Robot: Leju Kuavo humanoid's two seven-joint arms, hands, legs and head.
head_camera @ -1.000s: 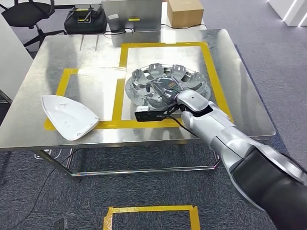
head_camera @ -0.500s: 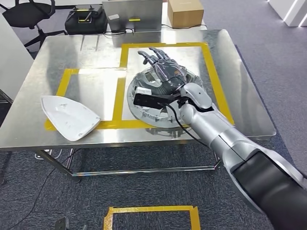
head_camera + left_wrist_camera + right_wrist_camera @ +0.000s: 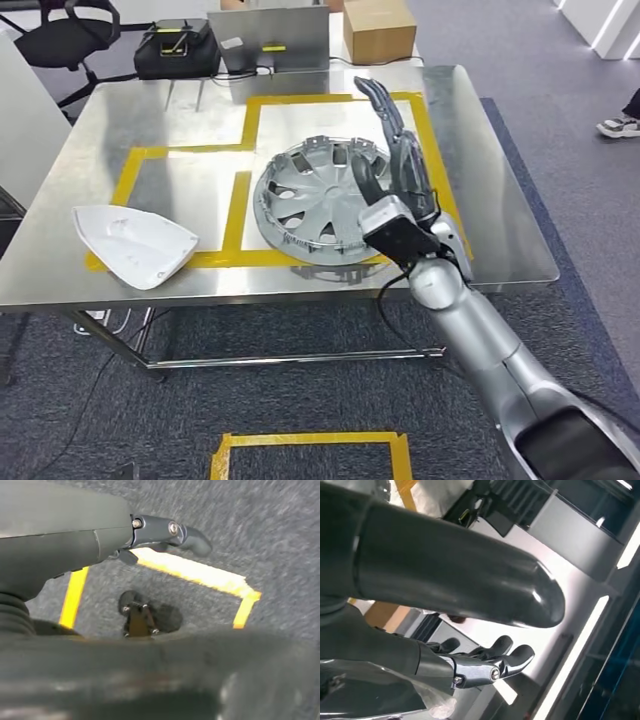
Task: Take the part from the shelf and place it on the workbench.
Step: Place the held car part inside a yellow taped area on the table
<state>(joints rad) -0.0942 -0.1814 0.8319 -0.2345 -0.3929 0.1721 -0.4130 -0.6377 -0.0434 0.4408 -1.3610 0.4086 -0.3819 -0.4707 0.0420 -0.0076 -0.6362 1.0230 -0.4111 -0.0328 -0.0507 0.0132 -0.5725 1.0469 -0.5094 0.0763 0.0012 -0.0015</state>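
- The part (image 3: 326, 197) — a silver wheel cover with spoke cut-outs — lay flat on the workbench (image 3: 90, 140), inside the larger yellow-taped rectangle (image 3: 256, 115), toward the bench's front edge and right of its middle
- Its near rim overlapped the front strip of tape, and nothing gripped it
- The right hand (image 3: 398, 170) stood lifted over the cover's right side, palm turned toward the part, fingers (image 3: 381, 100) stretched straight and apart toward the bench's far edge, holding nothing
- In the right wrist view that hand's (image 3: 433, 575) thumb and dark fingers (image 3: 508, 660) were likewise extended, with no object between them
- The left hand (image 3: 75, 535) hung above grey carpet with yellow floor tape (image 3: 196, 572); whether its fingers were apart or together I could not tell
- A white curved panel (image 3: 134, 243) rested near the bench's front-left corner, well apart from the part
- Beyond the far edge sat a black case (image 3: 177, 48), a metal box (image 3: 272, 38) and a cardboard box (image 3: 379, 28)
- A person's shoe (image 3: 619, 125) was on the carpet off the bench's right side
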